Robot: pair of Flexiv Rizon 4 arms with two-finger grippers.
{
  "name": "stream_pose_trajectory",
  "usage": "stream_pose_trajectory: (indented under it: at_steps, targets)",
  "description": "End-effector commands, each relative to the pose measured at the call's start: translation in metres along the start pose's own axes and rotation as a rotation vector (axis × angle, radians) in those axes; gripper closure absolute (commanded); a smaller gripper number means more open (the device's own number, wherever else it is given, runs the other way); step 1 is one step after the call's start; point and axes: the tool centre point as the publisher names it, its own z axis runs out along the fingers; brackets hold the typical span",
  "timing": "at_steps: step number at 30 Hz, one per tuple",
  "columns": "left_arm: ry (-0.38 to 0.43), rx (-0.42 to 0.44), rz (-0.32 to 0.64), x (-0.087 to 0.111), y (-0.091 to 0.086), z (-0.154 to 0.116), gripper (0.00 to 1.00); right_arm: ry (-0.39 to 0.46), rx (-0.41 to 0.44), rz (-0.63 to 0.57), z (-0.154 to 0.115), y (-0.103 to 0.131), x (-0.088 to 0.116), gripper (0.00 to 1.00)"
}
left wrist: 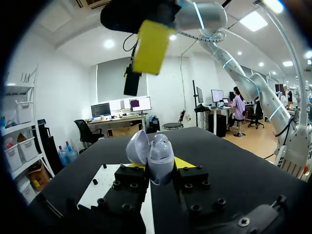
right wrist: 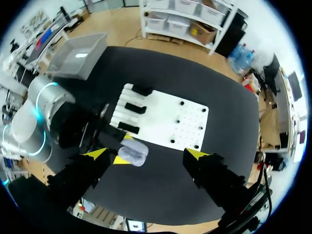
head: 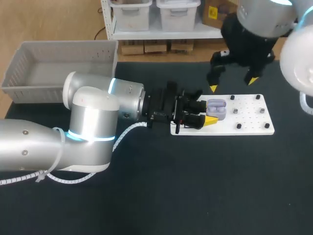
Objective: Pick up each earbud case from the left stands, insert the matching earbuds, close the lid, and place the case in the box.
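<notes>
Case (head: 216,108) open, clamped in your left gripper (head: 208,113); right gripper (head: 234,84) spread wide, empty. You cannot confirm earbuds seated. Remaining: close lid (left wrist: 137,147), place case in box (head: 68,45).

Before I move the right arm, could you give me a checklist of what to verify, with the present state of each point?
1. Left gripper shut on case: ok, one finger on each side.
2. Lid open: ok, tilted back.
3. Earbuds in case: cannot tell.
4. Right gripper holds an earbud: not ok, it is open with nothing between its fingers.
5. Right gripper apart from case: ok, it hangs above the board.
</notes>
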Motion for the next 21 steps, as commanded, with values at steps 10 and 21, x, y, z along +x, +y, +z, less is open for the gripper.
stream_pose_trajectory:
  at_steps: [10,21]
  targets:
    - [-0.003,-0.006,0.003,0.001,-0.001,0.000,1.00,-0.103,0.091,0.169,0.037,-0.028,-0.018,0.00]
    - [-0.003,-0.006,0.003,0.001,-0.001,0.000,1.00,-0.075,0.085,0.164,0.049,-0.030,-0.019,0.00]
